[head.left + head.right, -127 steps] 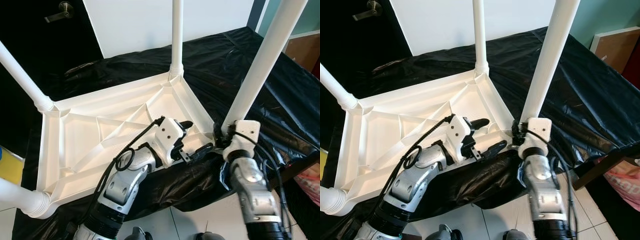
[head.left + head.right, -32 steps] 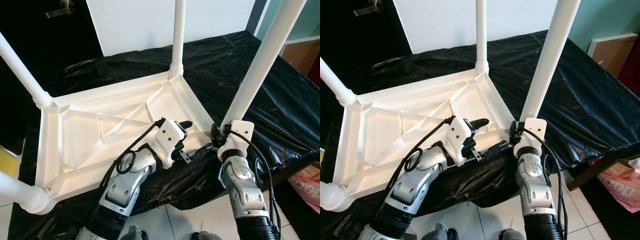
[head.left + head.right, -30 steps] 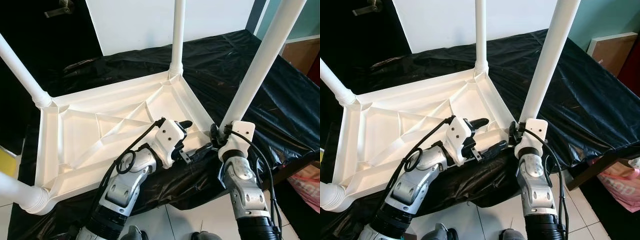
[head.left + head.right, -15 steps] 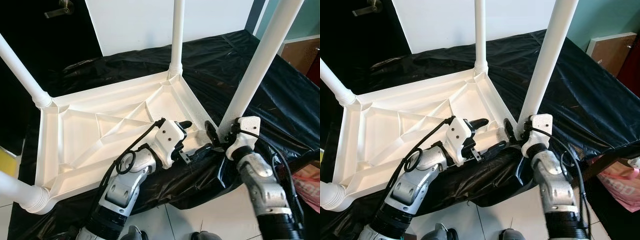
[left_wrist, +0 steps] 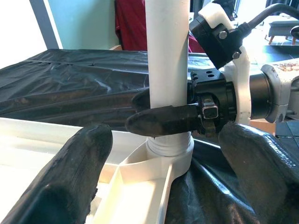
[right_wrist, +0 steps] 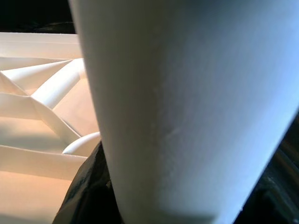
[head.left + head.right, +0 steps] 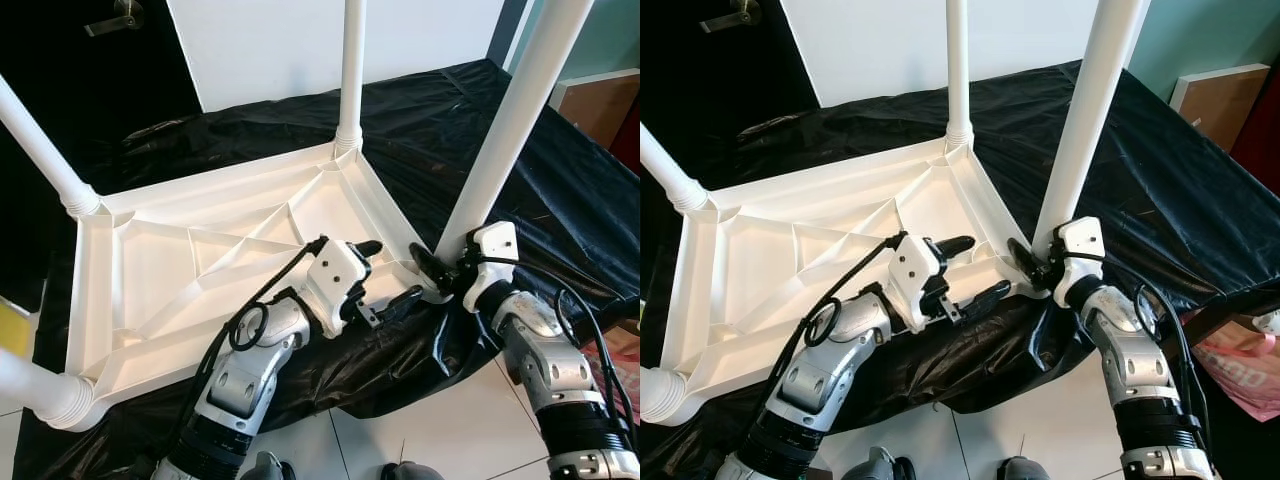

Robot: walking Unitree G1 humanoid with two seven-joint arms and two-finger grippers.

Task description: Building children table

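The right hand [image 7: 436,268] clamps the near table leg [image 7: 505,130] at its base; the left hand [image 7: 385,275], fingers apart, straddles the tabletop [image 7: 150,280] rim.

A worktop [image 7: 560,140] draped in crinkled black plastic sheeting [image 7: 1200,180] takes up the middle of the frame, with pale floor tiles [image 7: 400,440] showing below its near edge at the bottom. Behind it, along the top, a white wall panel [image 7: 270,50] stands beside a dark door [image 7: 70,90] with a metal lever handle [image 7: 112,18] in the upper left. At the upper right there is a teal wall [image 7: 1230,35], with a brown board [image 7: 1225,95] leaning below it and something pink [image 7: 1250,370] low at the right edge.
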